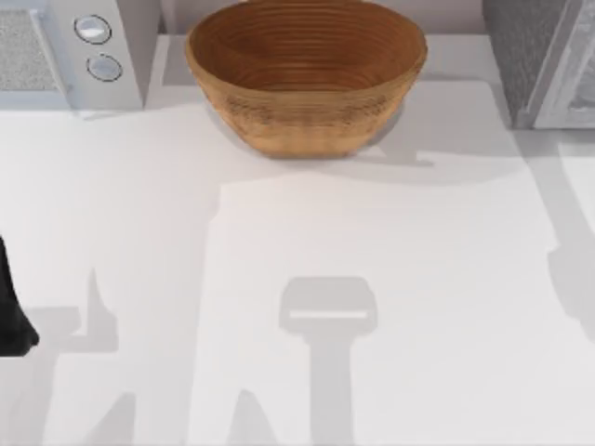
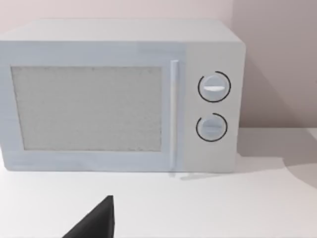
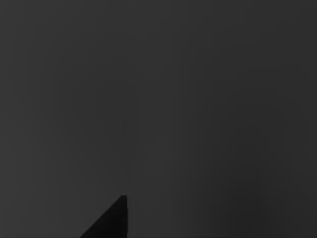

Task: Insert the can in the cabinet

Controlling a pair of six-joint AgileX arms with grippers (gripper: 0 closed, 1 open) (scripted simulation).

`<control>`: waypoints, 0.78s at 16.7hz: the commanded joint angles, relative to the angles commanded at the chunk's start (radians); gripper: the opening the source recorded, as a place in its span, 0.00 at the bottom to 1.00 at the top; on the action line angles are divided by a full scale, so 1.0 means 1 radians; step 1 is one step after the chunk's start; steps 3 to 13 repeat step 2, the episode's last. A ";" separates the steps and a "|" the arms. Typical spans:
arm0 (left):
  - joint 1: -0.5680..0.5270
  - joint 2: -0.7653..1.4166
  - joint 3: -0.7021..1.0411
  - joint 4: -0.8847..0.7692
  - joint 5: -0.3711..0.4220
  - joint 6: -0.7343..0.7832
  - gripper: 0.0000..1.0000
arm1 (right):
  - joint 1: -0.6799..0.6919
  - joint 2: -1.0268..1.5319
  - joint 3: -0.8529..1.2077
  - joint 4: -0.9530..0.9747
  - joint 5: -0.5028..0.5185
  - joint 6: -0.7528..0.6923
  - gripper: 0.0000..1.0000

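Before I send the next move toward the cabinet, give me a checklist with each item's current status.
1. Can's position known: cannot tell.
2. Cabinet in place at the table's back right corner: ok. Whether it is open: cannot tell.
3. Left end effector parked at the table's left edge, facing the microwave: ok.
4. Right wrist view usable for guidance: not ok, it is dark.
5. Bowl upright at back centre, apart from the cabinet: ok.
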State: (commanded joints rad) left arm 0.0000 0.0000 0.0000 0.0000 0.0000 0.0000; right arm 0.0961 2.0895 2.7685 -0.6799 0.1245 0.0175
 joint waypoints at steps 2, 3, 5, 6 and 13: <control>0.000 0.000 0.000 0.000 0.000 0.000 1.00 | 0.000 0.000 0.000 0.000 0.000 0.000 1.00; 0.000 0.000 0.000 0.000 0.000 0.000 1.00 | 0.000 0.000 0.000 0.000 0.000 0.000 1.00; 0.000 0.000 0.000 0.000 0.000 0.000 1.00 | 0.000 0.000 0.000 0.000 0.000 0.000 1.00; 0.000 0.000 0.000 0.000 0.000 0.000 1.00 | 0.000 0.000 0.000 0.000 0.000 0.000 1.00; 0.000 0.000 0.000 0.000 0.000 0.000 1.00 | 0.000 0.000 0.000 0.000 0.000 0.000 1.00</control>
